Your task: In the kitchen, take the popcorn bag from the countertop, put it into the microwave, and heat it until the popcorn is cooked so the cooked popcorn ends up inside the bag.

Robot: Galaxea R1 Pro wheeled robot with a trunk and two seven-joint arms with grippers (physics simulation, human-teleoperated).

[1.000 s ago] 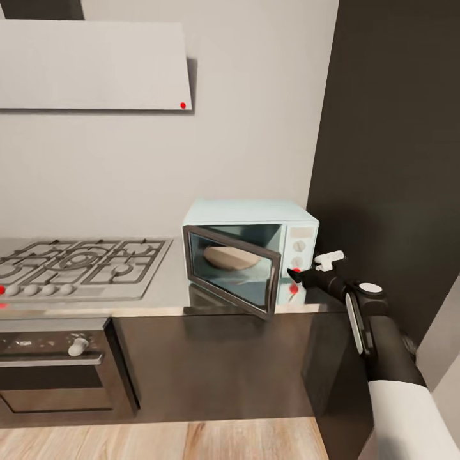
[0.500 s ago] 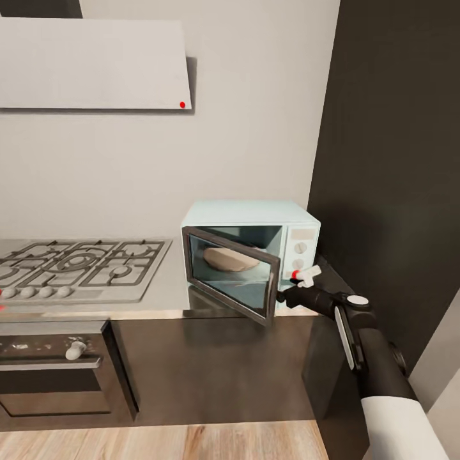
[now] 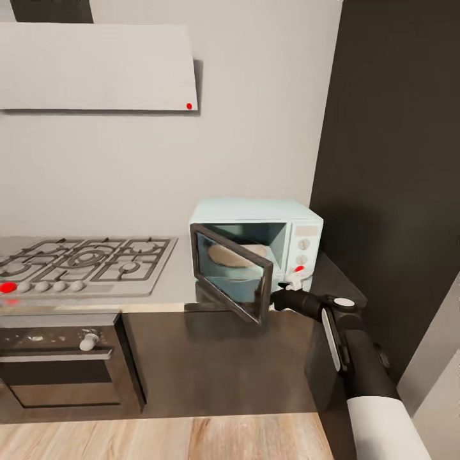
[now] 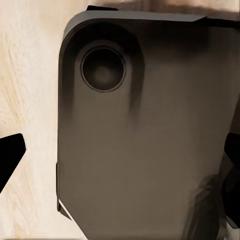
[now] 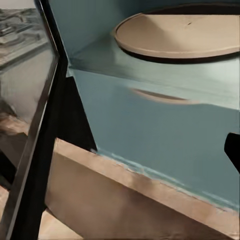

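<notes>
The pale mint microwave (image 3: pixel 255 220) stands on the grey countertop (image 3: pixel 169 291) with its glass door (image 3: pixel 231 271) swung open toward me. Inside, a tan round turntable plate (image 3: pixel 235 255) lies flat; the right wrist view shows this plate (image 5: pixel 180 30) close up above the oven's floor. My right gripper (image 3: pixel 276 298) sits at the door's free edge, in front of the dial panel (image 3: pixel 303 246), its jaws apart with the door's edge between them. My left gripper (image 4: pixel 120 160) hangs open over my own dark base. The popcorn bag is out of view.
A gas hob (image 3: pixel 83 259) lies left of the microwave, with a built-in black oven (image 3: pixel 61 364) below it. A tall dark cabinet (image 3: pixel 396 160) stands right of the microwave. A range hood (image 3: pixel 96 67) hangs above. Wooden floor (image 3: pixel 160 437) runs in front.
My right gripper moved down and left from the dial panel to the door's free edge. The door swung wider open. The head view shifted slightly.
</notes>
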